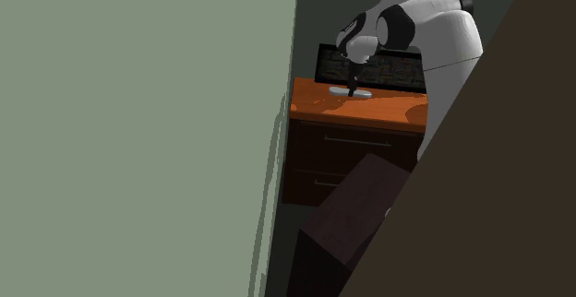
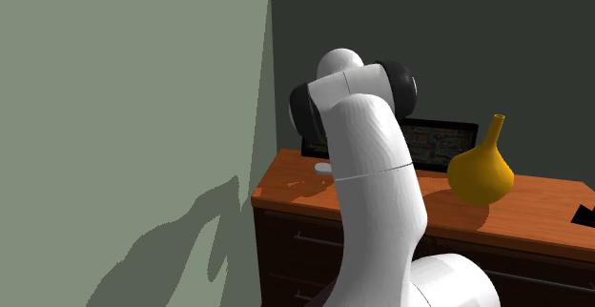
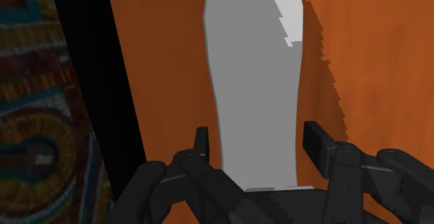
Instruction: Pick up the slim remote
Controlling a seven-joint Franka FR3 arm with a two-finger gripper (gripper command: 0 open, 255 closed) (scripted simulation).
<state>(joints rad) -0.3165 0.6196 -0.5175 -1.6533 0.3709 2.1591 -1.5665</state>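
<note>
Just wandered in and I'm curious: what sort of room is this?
Likely a living room or bedroom in a house: a dresser with drawers and an orange top, a flat screen on it, a yellow vase and a pale grey remote.

Below me an orange-topped dresser [image 1: 392,111] is carrying everything, its dark drawer fronts [image 1: 355,148] sitting under the top. A pale grey slim remote [image 3: 254,97] is lying flat on the orange surface. Just behind it a dark-framed screen [image 2: 441,143] is standing along the rear edge. I am seeing a yellow vase [image 2: 480,170] resting further along, in front of the screen.
</note>
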